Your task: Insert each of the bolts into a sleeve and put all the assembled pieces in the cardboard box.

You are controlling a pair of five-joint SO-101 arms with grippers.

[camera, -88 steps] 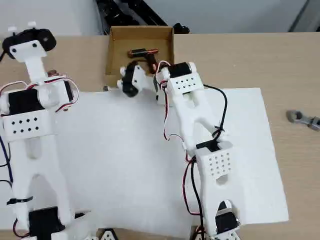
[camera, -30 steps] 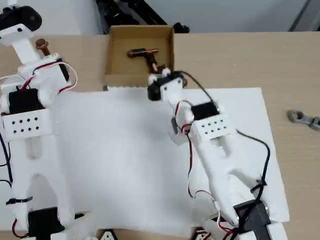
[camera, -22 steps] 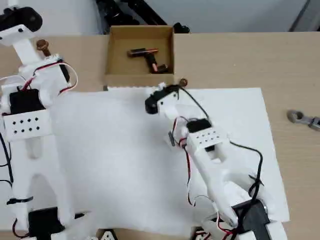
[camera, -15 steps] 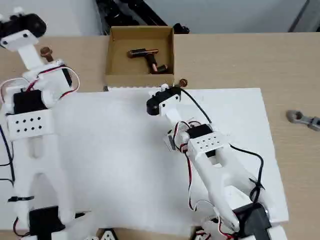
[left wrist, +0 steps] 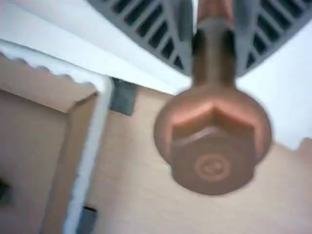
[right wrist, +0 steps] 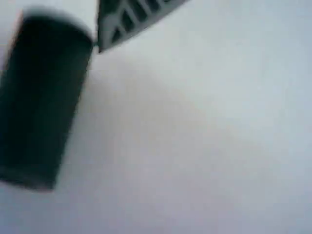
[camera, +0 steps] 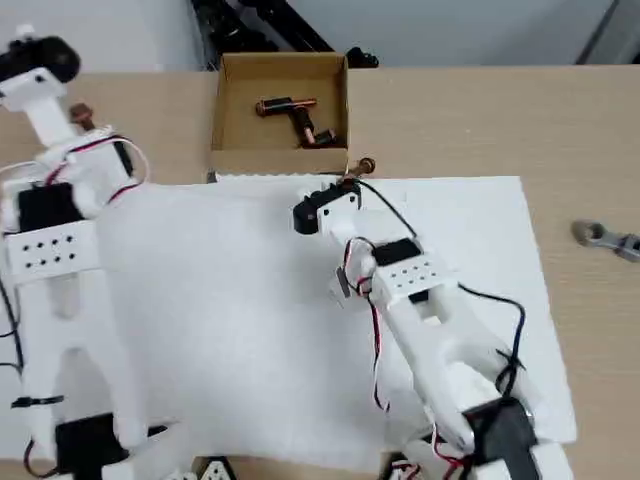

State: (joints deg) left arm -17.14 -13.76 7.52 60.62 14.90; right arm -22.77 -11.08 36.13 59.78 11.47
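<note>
Farthest left, we saw the left gripper (camera: 80,118) clamped on a copper bolt (left wrist: 212,141), head hanging over the worktop (camera: 450,120) beside the cardboard box (camera: 214,120). Inside the box lay two copper-and-dark pieces (camera: 287,105). Right of it, the right gripper (camera: 350,183) hovered at the white sheet's (camera: 220,320) far edge; we could not tell whether it was apart or together.

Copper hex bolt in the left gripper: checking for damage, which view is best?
Left wrist view: the copper hex bolt is close, head toward camera. High view shows it small by the left arm; right wrist view faces white sheet.
</note>
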